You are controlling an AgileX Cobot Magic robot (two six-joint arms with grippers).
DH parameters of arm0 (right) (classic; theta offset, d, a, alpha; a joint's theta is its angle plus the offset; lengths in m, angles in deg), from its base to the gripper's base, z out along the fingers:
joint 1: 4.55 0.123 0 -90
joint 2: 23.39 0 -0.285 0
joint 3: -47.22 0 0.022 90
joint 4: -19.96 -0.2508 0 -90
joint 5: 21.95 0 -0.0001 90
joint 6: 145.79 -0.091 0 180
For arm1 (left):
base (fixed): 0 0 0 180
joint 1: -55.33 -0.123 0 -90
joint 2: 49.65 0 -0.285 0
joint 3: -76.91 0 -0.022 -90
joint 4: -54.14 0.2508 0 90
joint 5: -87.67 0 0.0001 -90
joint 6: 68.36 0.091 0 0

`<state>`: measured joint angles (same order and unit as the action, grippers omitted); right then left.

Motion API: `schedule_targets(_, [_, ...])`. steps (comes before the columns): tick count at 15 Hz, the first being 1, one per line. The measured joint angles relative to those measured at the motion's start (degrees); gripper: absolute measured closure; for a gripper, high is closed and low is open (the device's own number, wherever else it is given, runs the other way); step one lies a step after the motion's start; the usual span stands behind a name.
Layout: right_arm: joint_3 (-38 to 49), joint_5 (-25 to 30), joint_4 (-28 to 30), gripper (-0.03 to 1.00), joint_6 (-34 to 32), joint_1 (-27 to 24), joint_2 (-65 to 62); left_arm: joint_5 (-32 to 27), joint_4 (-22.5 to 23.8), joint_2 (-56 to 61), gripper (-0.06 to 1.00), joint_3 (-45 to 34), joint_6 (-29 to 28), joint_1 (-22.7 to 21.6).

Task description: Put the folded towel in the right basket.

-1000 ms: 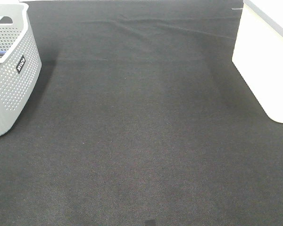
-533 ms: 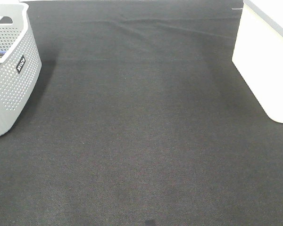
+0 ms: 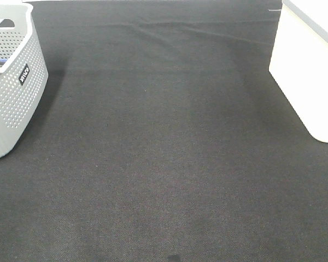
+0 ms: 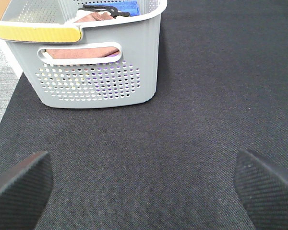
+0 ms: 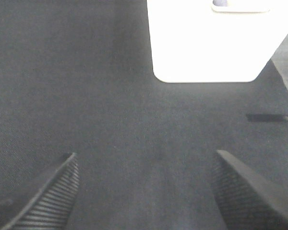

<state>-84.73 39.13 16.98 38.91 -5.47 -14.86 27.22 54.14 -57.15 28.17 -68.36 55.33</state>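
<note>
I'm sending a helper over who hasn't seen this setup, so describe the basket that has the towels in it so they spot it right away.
On the dark cloth-covered table, look to the left edge, opposite the plain white basket on the right. The grey basket stands there, with reddish-brown cloth and something blue inside. Its walls are perforated with small holes, and one rim section is yellow.

A folded reddish-brown towel [image 4: 81, 51] lies inside the grey perforated basket [image 4: 93, 84], showing through its handle slot, while the plain white right basket [image 3: 309, 71] stands upright, well apart, at the table's opposite edge.
</note>
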Motion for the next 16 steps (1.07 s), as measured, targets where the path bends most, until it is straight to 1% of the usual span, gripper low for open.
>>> schedule_targets(16, [0.1, 0.1, -1.0, 0.24, 0.0, 0.0, -1.1, 0.0, 0.0, 0.0, -0.03, 0.0, 0.0, 0.0])
